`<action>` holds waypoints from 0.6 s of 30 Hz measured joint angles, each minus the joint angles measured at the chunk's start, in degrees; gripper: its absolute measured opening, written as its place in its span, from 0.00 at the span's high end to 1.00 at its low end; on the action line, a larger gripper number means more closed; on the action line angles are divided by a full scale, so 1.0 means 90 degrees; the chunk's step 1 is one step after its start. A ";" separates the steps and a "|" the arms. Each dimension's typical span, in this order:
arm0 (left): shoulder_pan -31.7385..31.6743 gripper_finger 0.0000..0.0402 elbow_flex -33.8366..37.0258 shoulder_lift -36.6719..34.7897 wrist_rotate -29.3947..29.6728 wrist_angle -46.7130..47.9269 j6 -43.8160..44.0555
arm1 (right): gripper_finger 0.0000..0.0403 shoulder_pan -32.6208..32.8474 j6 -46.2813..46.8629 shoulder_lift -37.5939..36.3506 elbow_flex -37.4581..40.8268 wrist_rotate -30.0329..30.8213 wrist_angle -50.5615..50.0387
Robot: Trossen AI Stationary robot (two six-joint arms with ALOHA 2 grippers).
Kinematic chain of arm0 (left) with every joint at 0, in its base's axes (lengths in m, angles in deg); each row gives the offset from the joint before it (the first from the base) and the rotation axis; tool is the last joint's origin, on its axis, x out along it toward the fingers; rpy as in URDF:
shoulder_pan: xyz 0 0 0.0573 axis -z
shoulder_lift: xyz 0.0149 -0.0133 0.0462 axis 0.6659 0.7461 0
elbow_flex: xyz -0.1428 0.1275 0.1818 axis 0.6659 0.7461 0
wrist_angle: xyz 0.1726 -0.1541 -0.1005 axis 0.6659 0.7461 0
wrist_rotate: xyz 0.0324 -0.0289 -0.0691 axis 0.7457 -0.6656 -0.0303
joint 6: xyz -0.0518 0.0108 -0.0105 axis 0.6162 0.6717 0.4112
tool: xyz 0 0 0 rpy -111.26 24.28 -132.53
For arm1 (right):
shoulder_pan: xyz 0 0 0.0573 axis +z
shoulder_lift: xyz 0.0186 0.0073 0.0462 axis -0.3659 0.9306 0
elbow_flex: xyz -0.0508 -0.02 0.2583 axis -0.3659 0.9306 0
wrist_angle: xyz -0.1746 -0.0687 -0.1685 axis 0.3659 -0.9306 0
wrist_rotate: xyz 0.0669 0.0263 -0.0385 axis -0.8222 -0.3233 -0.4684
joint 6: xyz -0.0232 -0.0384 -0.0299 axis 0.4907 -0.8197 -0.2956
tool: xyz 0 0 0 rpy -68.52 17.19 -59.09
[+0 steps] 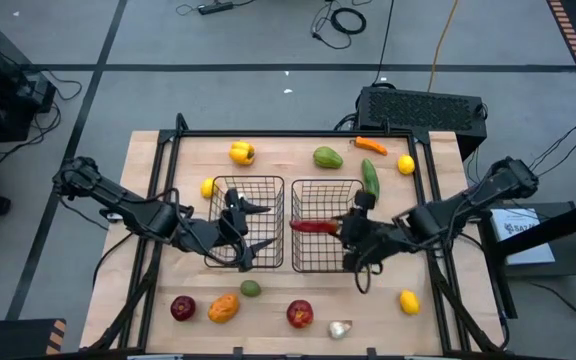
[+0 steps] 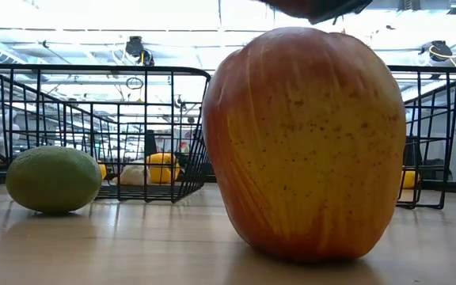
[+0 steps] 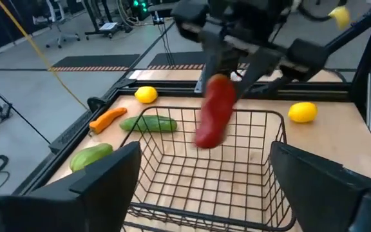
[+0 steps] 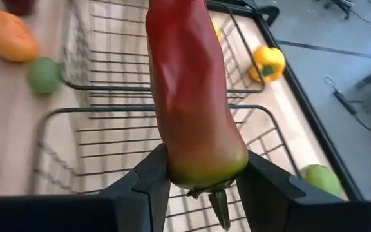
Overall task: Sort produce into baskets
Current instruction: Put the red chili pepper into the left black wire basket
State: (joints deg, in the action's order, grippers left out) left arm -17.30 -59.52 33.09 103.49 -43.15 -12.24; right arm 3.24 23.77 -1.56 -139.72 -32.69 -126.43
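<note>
The right gripper (image 4: 201,187) pinches a long red pepper (image 4: 189,90) by its stem end, one dark finger (image 4: 143,187) pressed to each side. The pepper runs straight out ahead of the fingertips, its body hanging over the right basket (image 1: 326,227) and its far tip reaching toward the left basket (image 1: 248,222). The left gripper (image 1: 255,225) sits over the left basket with its fingers (image 3: 102,180) spread wide and nothing between them. From its wrist view the red pepper shows well ahead of those fingers, above the far basket's floor.
</note>
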 joint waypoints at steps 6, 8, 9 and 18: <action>-0.0360 0.04 0.0000 0.0412 -0.0283 -0.0402 -0.0072 | 0.64 -0.0233 -0.0231 0.0120 0.0002 -0.0064 0.0035; -0.0530 0.04 0.0000 0.0509 -0.0762 -0.0475 -0.0156 | 0.64 -0.0262 -0.0231 0.0132 0.0001 -0.0051 0.0048; -0.0613 0.05 0.0000 0.0559 -0.0952 -0.0535 -0.0165 | 0.64 -0.0280 -0.0244 0.0134 0.0001 -0.0045 0.0049; -0.1275 0.13 -0.0002 0.0858 -0.2083 -0.0546 -0.0194 | 0.64 -0.0291 -0.0462 0.0149 0.0000 -0.0041 0.0209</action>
State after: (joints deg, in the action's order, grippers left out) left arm -28.77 -59.54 40.81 84.74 -48.06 -13.98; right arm 0.62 19.61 -0.22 -139.72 -33.06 -124.55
